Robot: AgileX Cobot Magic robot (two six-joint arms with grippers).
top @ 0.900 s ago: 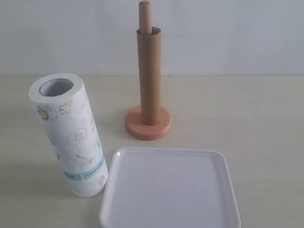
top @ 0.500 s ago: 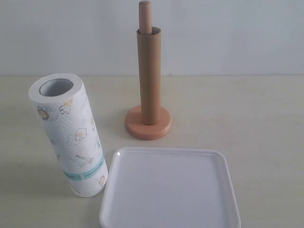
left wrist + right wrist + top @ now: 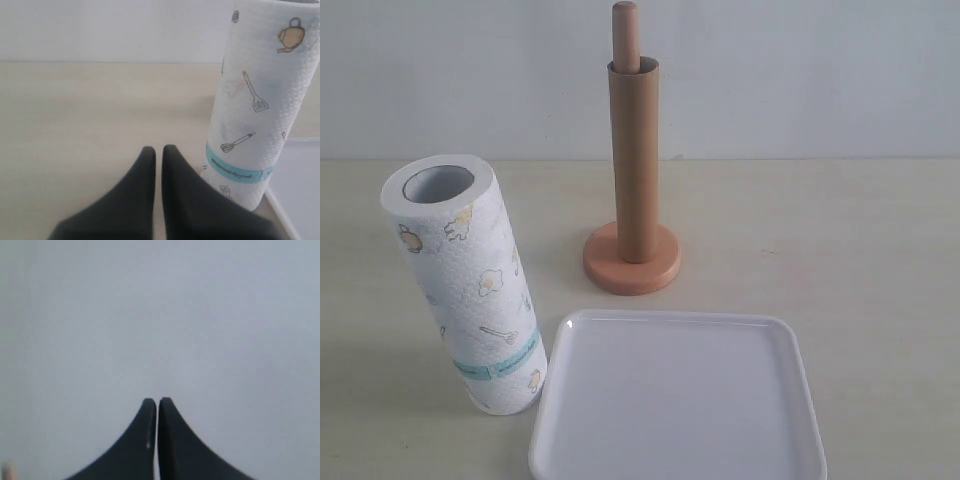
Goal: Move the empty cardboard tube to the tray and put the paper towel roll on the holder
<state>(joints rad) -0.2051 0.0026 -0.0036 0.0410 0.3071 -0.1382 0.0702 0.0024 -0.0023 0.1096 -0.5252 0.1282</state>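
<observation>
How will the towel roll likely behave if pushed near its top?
The roll stands on end, tall for its base, so it would probably tip. Lying down, its round shape would likely let it roll across the table. The hollow core and embossed paper suggest it is light and somewhat soft.

Saw brown cardboard tube (image 3: 634, 160) upright, sleeved over holder's rod; rounded rod tip stuck out above tube top. Holder (image 3: 630, 276): orange-brown wood, round disc base, behind tray. Paper towel roll (image 3: 470, 290) stood on end at my left w/ slight lean; white, embossed, cartoon utensil prints, teal band near bottom, hollow core up. Tray (image 3: 670, 322): white, glossy, square, rounded corners, flat, just beside roll's base; couldn't tell if touching.
</observation>
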